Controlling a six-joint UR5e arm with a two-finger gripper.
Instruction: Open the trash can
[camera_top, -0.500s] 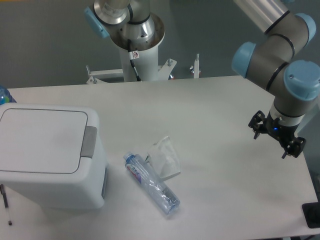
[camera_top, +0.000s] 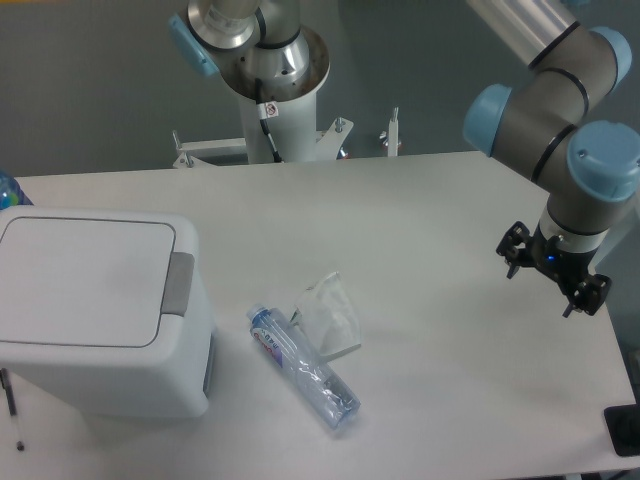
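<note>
The white boxy trash can (camera_top: 100, 320) stands at the left of the table. Its flat lid (camera_top: 85, 280) is down and the grey push latch (camera_top: 180, 283) sits on its right edge. My gripper (camera_top: 553, 280) hangs over the table's right side, far from the can. Its two dark fingers are spread apart with nothing between them.
A clear plastic bottle (camera_top: 303, 367) lies on its side in the middle front of the table. A crumpled clear wrapper (camera_top: 327, 313) lies just behind it. A blue object (camera_top: 8, 188) peeks in at the left edge behind the can. The arm's base (camera_top: 275, 90) stands at the back.
</note>
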